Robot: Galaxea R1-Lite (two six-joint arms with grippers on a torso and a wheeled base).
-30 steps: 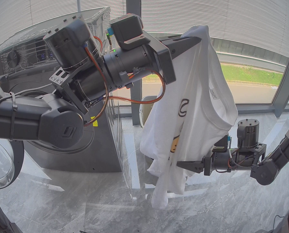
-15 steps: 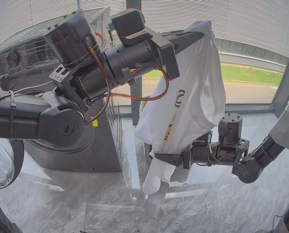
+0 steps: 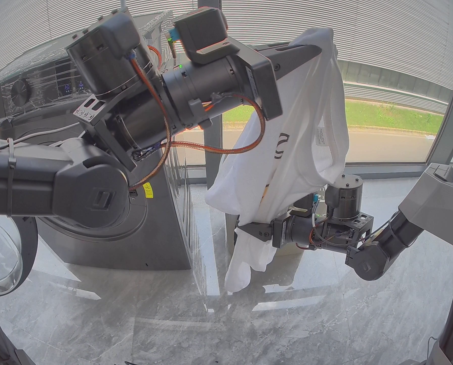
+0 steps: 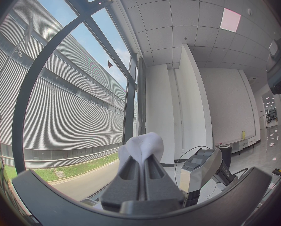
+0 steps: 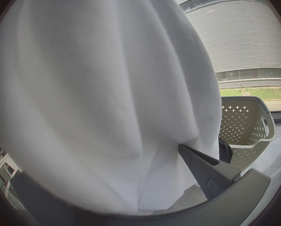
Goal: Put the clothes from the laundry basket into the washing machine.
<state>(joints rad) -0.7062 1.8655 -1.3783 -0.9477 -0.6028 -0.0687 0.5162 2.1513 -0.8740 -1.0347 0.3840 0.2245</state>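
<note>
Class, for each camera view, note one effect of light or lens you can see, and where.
Head view: daylight through the window backlights the hanging white T-shirt, and bright reflections streak the glossy grey marble floor. Left wrist view: the dark window frame bows into a curve behind the left gripper. Right wrist view: a dark ring rims the picture.

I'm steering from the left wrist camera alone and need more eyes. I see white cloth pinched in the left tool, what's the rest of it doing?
Observer: It's a white T-shirt hanging full length below the left tool.
Operator: Where's the right tool?
Observer: The right tool is lower down, against the shirt's bottom part.
Operator: And the washing machine?
Observer: The washing machine stands on the robot's left of the shirt, its door swung open.
</note>
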